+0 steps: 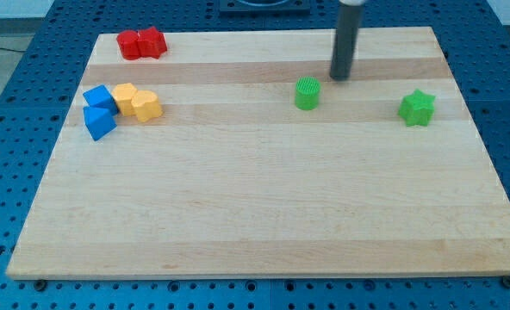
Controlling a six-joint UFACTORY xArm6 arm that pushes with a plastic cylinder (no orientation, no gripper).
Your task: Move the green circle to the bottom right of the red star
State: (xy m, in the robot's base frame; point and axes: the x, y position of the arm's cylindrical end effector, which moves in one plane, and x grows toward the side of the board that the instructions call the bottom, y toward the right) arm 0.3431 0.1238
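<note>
The green circle (307,93) sits on the wooden board in the upper middle-right of the view. My tip (338,77) rests on the board just above and to the right of the green circle, a short gap away. The red star (152,40) lies at the board's top left, touching another red block (131,44) on its left. The green circle is far to the right of the red star.
A green star (417,108) lies at the right side. Two blue blocks (99,111) and two yellow blocks (136,102) cluster at the left. The wooden board (255,215) lies on a blue perforated table.
</note>
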